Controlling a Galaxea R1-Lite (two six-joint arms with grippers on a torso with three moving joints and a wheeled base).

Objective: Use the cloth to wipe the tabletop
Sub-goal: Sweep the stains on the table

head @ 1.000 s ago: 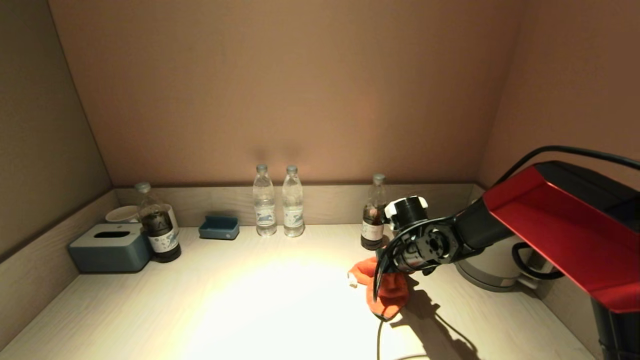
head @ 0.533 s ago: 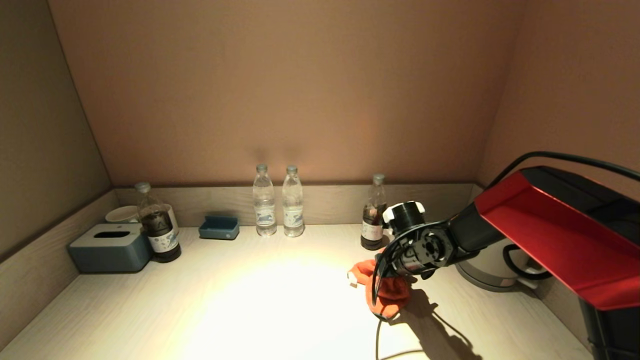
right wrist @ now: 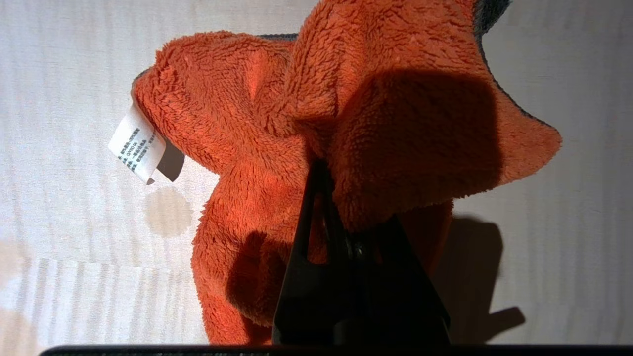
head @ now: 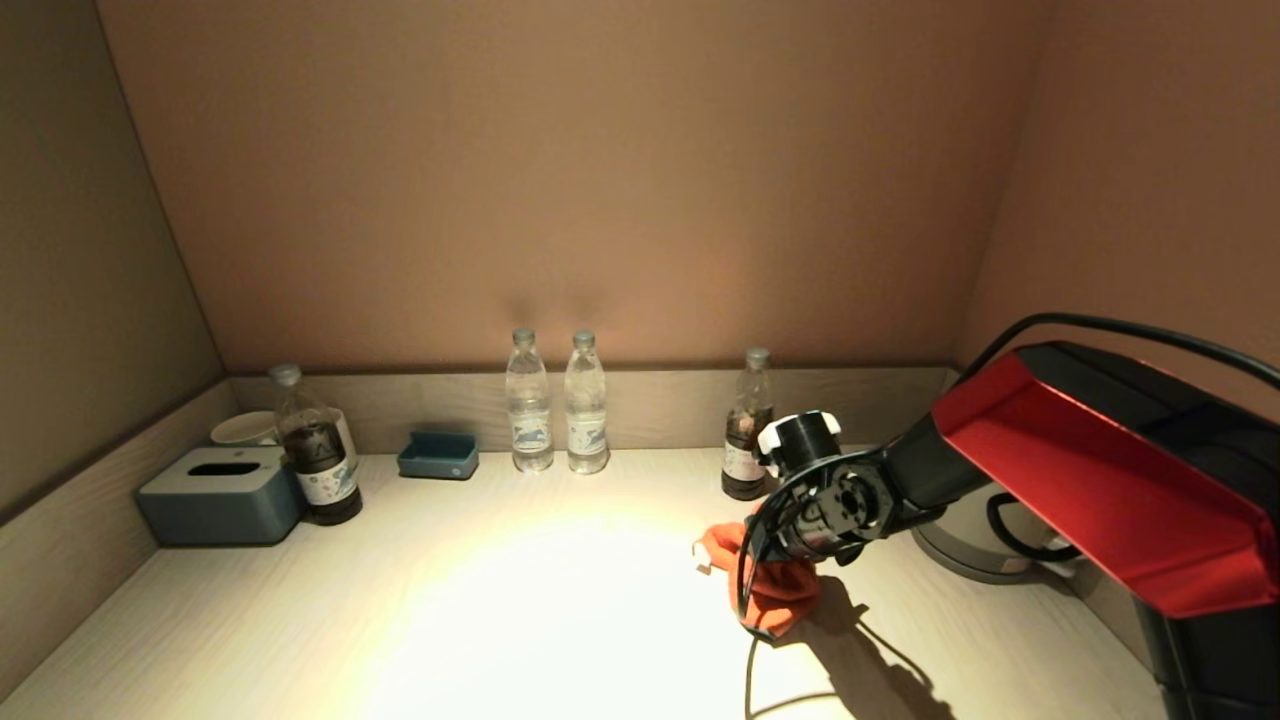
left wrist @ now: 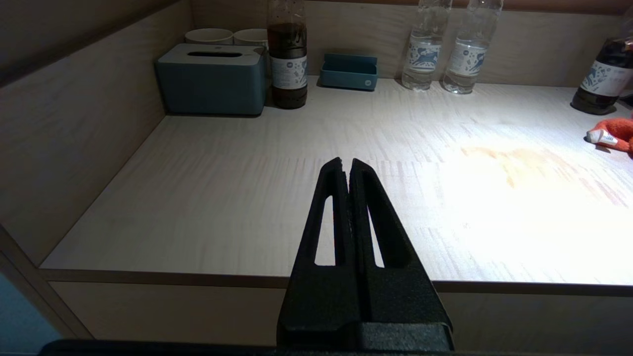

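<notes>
Clamping cloth (head: 768, 590) on tabletop (head: 520, 600), right gripper (right wrist: 326, 173) beside brown bottle (head: 748, 440), kettle (head: 975, 535); left gripper (left wrist: 346, 165) closed.

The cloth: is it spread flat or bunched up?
Bunched up: the cloth rises in thick folds where the right pincer pinches it.

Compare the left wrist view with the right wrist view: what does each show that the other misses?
Only the left wrist view shows the left gripper, shut and empty before the front edge, plus the tissue box, the blue tray, two clear water bottles and a faint orange stain. Only the right wrist view shows the right gripper shut on the orange cloth, the label's print and a round damp mark. Both show the cloth and the pale tabletop.
</notes>
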